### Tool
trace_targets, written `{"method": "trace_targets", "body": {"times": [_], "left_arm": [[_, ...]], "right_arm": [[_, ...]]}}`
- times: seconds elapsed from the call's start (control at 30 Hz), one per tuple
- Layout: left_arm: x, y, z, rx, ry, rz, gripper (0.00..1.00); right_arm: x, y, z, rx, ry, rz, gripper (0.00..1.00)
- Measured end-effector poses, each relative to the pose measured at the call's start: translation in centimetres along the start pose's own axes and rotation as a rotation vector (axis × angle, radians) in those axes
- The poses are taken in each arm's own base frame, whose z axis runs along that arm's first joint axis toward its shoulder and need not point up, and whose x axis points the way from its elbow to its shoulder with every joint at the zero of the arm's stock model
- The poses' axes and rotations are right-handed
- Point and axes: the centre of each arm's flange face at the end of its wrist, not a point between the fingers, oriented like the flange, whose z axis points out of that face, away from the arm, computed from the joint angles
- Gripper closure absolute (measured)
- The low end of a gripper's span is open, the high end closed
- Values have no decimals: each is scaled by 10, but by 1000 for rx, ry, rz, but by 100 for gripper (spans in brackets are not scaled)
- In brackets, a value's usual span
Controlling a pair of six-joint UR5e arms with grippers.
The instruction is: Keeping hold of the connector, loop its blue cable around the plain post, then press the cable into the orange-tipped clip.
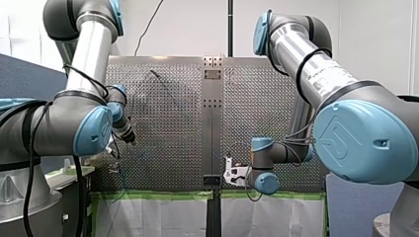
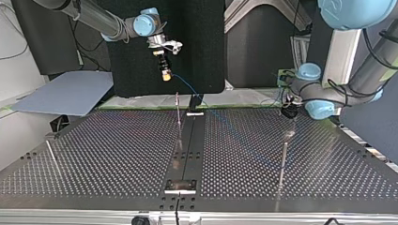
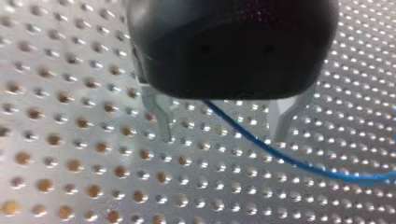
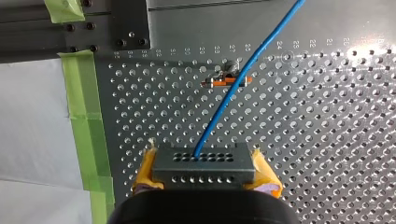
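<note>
In the right wrist view my right gripper point(image 4: 203, 155) is shut, yellow pads point(image 4: 145, 170) clamped on the dark grey connector point(image 4: 204, 169). The blue cable point(image 4: 224, 100) leaves the connector and crosses the orange-tipped clip point(image 4: 219, 82); whether it sits in the clip I cannot tell. In the top view my right gripper point(image 2: 165, 74) hangs above the plate's far edge with the cable point(image 2: 187, 89) trailing down. My left gripper point(image 3: 224, 137) stands open just above the plate, and the cable point(image 3: 243, 135) runs between its metal fingers point(image 3: 163, 119). A plain post point(image 2: 283, 157) stands in front of my left gripper point(image 2: 288, 111).
The perforated metal plate point(image 2: 117, 154) has a dark centre rail point(image 2: 187, 150). A thin post point(image 2: 178, 110) stands beside the rail and another point(image 2: 51, 152) at the top view's left. Green tape point(image 4: 86, 126) lines the plate's edge.
</note>
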Motion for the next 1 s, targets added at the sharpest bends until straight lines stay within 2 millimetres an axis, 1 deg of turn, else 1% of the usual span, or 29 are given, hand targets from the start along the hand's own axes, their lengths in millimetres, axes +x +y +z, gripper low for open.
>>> {"method": "trace_targets", "body": {"times": [0.23,0.37,0.5,0.6,0.73,0.83,1.0], "left_arm": [[2,15,-4,1,-27,-60,0],[6,27,-10,-10,-36,-90,0],[6,36,-17,-9,-59,-129,0],[2,40,-24,-5,-89,-158,0],[-9,43,-33,0,-142,-193,0],[-22,40,-40,26,-190,-220,0],[-32,36,-52,62,-238,-231,0]], "right_arm": [[0,0,0,0,1,0,100],[0,0,0,0,0,0,100],[0,0,0,0,0,0,100],[0,0,0,0,0,0,100],[0,0,0,0,0,0,100],[0,0,0,0,0,0,100],[0,0,0,0,0,0,100]]}}
